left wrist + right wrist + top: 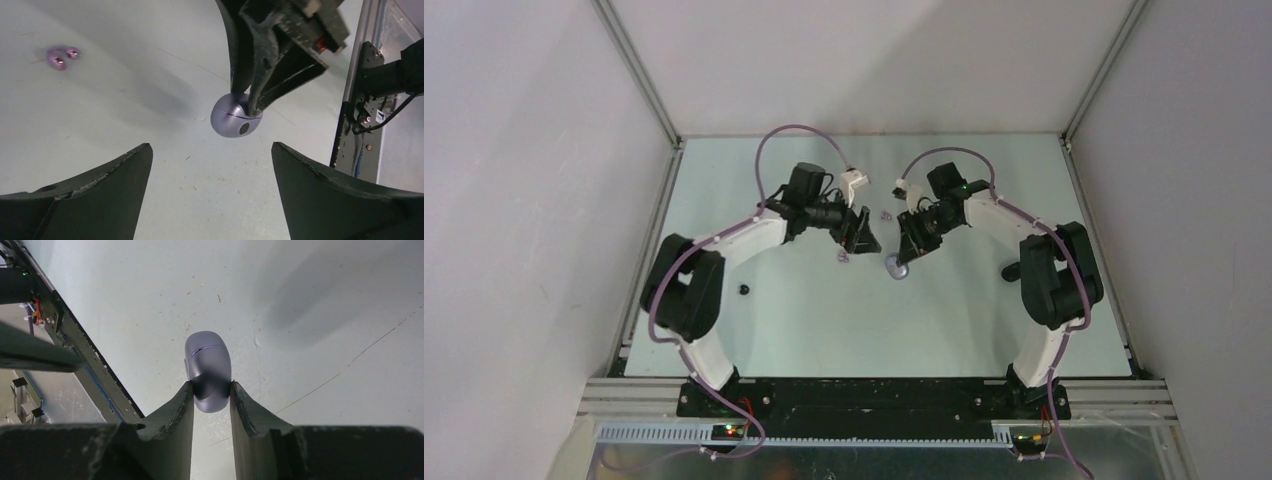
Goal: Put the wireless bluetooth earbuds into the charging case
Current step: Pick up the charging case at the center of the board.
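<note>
We see our right gripper [211,386] angled downward, fingers clamped on both sides of the pale purple charging case [207,357], our left gripper [212,150] spread wide, facing the case nearby, two pale purple earbuds [61,55] lying separately on the table [150,100], apart from both grippers

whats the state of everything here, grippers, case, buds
purple case: lid shut, pinched between the right gripper's fingers
right gripper: shut on the purple case
left gripper: open, empty
purple earbuds: out of the case, lying separately on the table
black earbud: loose on the table, alone
</note>
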Motion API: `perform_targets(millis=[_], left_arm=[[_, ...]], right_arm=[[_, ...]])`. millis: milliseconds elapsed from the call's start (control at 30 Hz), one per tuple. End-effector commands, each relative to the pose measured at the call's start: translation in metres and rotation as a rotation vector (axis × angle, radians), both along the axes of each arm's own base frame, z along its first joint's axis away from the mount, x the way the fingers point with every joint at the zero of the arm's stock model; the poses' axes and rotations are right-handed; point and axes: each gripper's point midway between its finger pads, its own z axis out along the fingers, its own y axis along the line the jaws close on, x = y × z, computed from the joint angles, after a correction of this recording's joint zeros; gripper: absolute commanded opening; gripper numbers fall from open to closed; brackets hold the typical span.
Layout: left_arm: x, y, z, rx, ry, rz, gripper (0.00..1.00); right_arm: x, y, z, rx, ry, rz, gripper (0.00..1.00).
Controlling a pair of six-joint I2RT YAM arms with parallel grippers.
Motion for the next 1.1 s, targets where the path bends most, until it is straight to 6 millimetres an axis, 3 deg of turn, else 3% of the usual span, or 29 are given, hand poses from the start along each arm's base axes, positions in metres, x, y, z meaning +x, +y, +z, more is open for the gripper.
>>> perform_targets(millis=[0,167,500,733,1067], left_arm=[[-0.001,-0.025,-0.002,-0.045,0.043,-0.082,0.93],[-0.013,-0.044,-0.008,-0.086,0.105,-0.191,0.91],[-0.047,-0.049,-0.018,-0.106,0.161,-0.340,0.90],[-0.062,-0.052,-0.016,-0.113,0.187,-0.402,0.78],[-0.065,-0.055,-0.013,-0.122,0.202,-0.425,0.65]], right_arm=[[0.000,0.004,0.027,0.082,-0.063,0.028,0.27],[-0.003,0.005,0.039,0.110,-0.082,0.040,0.28],[-0.008,0.008,0.050,0.149,-0.099,0.066,0.28],[-0.009,0.009,0.056,0.160,-0.114,0.072,0.28],[-0.014,0.011,0.058,0.174,-0.111,0.090,0.29]])
